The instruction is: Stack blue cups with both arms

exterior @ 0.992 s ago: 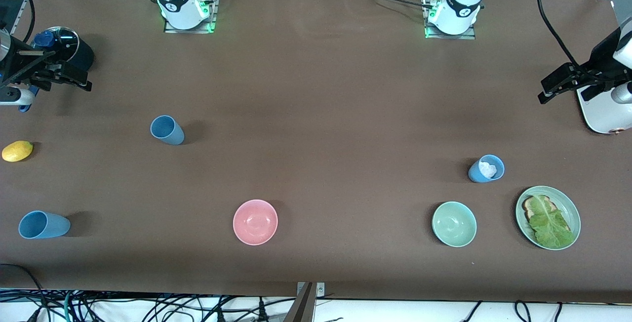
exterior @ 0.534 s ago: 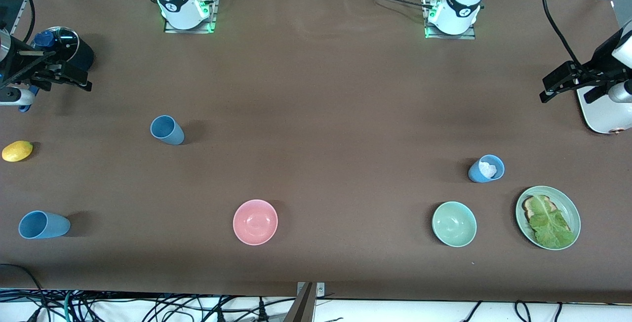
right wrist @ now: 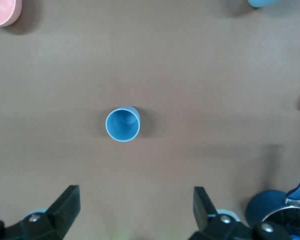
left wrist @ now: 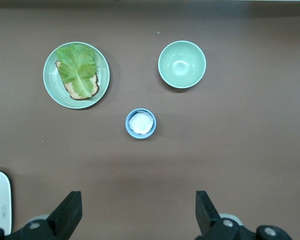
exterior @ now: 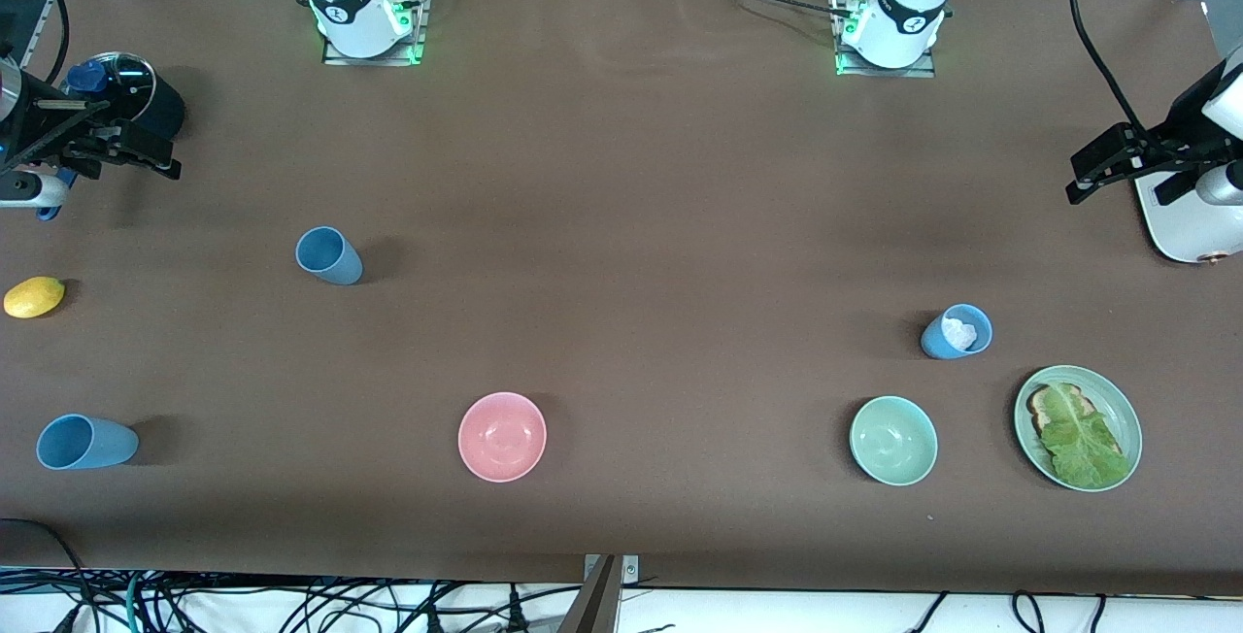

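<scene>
Nearest the front camera, toward the right arm's end of the table, one blue cup (exterior: 85, 442) stood on the brown table (exterior: 641, 225). Level with it along the table sat a pink bowl (exterior: 502, 436), a pale green bowl (exterior: 893, 440), and, toward the left arm's end, a green plate (exterior: 1126, 415) carrying toast under a lettuce leaf (exterior: 1080, 437).

Farther from the camera than the green bowl, a second blue cup (exterior: 957, 331) stood upright with something white inside it. A yellow lemon (exterior: 34, 296) lay at the right arm's end, and a third blue cup (exterior: 328, 255), empty and upright, stood a little farther from the camera than the lemon.

Farther still, a dark navy lidded saucepan (exterior: 126, 94) sat at the right arm's end, and a white appliance (exterior: 1180, 220) at the left arm's end.

The right gripper (exterior: 146, 152) hung in the air just beside the saucepan, fingers (right wrist: 62, 207) spread wide and holding nothing. The left gripper (exterior: 1102, 167) hovered beside the white appliance, its fingers (left wrist: 67, 215) likewise spread and empty. All three cups stood well apart, none stacked.
</scene>
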Tool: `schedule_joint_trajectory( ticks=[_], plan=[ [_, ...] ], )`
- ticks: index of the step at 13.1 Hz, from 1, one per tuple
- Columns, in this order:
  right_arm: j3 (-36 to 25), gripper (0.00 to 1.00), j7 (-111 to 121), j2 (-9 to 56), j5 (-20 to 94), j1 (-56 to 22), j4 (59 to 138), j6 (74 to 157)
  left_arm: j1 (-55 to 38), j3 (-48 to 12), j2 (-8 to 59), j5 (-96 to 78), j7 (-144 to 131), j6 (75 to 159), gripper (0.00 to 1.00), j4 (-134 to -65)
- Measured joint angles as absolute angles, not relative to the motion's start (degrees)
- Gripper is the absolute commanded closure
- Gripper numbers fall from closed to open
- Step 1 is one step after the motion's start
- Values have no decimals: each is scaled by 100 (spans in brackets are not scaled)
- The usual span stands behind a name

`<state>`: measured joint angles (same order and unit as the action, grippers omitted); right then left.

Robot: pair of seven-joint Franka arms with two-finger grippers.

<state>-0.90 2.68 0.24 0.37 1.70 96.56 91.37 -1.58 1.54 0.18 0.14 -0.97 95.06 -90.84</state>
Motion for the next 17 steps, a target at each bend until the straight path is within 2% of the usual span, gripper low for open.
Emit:
schedule_joint_trajectory(
  ticks=[12, 15, 17],
  plan=[
    [-90, 0, 268, 26, 37, 170, 9656, 9134, -156, 154, 45, 34, -94, 9506, 0, -9084],
    [-90, 0, 268, 26, 37, 170, 9656, 9134, -156, 154, 244, 35, -82, 9611, 0, -9086],
    [-90, 0, 268, 27, 37, 170, 9658, 9134, -154, 154, 542, 35, -74, 9966, 0, -9093]
  ],
)
